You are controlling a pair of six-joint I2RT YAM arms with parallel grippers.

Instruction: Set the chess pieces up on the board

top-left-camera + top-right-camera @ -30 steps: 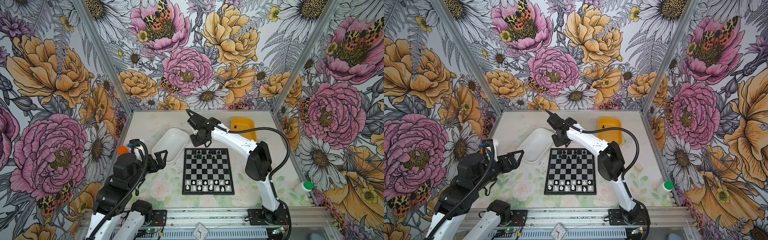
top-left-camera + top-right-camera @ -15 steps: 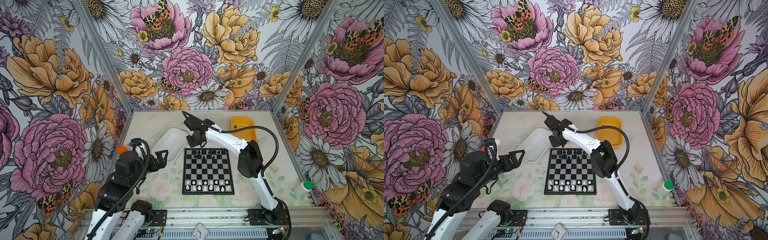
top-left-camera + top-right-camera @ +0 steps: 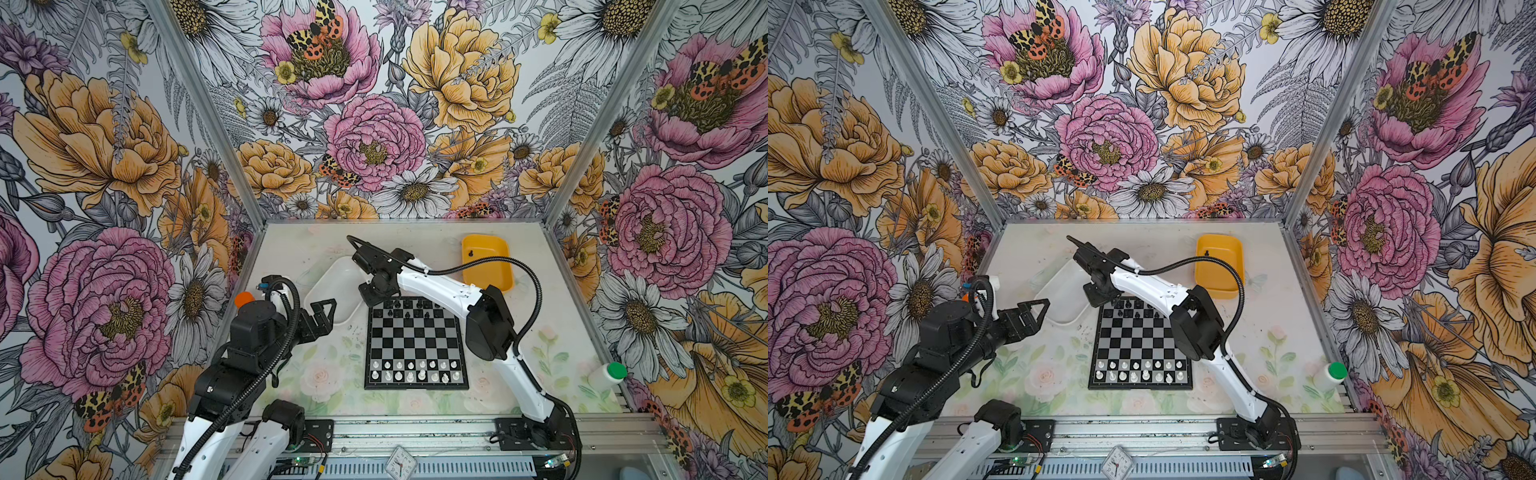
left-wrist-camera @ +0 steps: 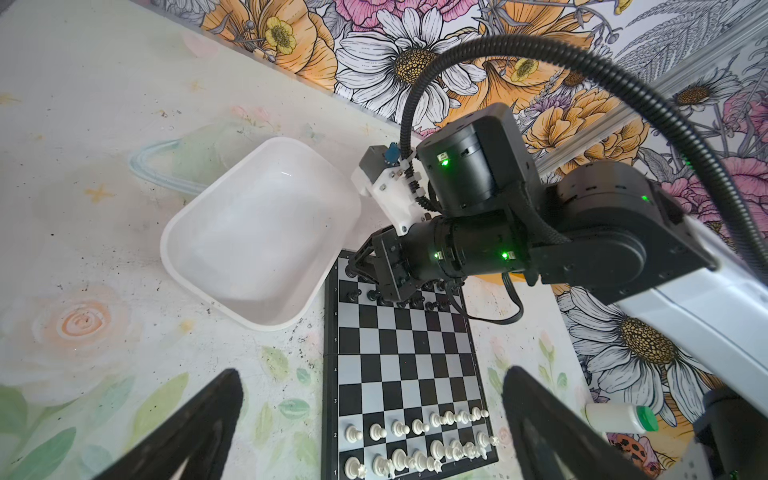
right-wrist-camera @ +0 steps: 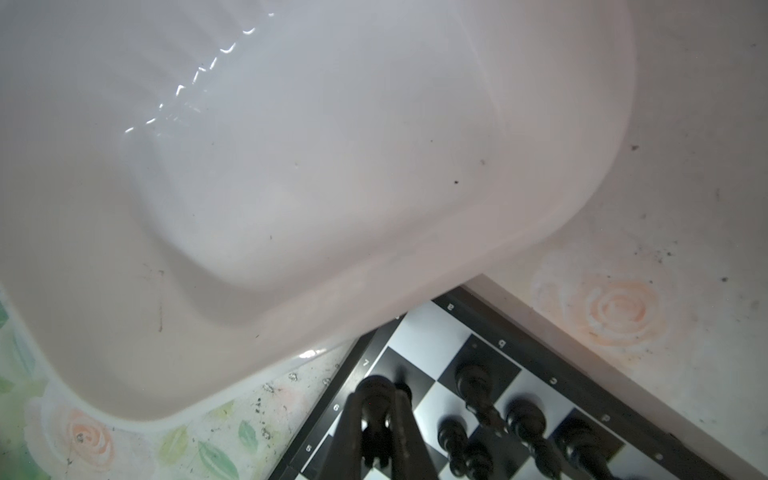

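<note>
The board [image 3: 415,340] [image 3: 1140,345] lies mid-table. White chess pieces [image 3: 415,371] [image 4: 419,440] fill its two near rows, and several black chess pieces [image 3: 415,309] [image 5: 478,382] stand in the far rows. My right gripper [image 3: 374,297] [image 5: 376,411] points down over the far left corner, shut on a black piece [image 5: 376,395] just above a square there. To the left of the board hovers my left gripper [image 3: 326,318] [image 4: 372,415], wide open and empty. One black piece [image 3: 470,253] lies in the yellow tub [image 3: 486,266].
An empty white tub [image 3: 336,282] [image 5: 291,166] sits tight against the board's far left corner, beside my right gripper. A white bottle with a green cap [image 3: 606,374] lies at the near right edge. An orange-capped bottle [image 3: 245,299] stands by the left wall.
My right gripper has moved left along the board's far rows to the far left corner, still shut on the black piece. The left arm has barely moved.
</note>
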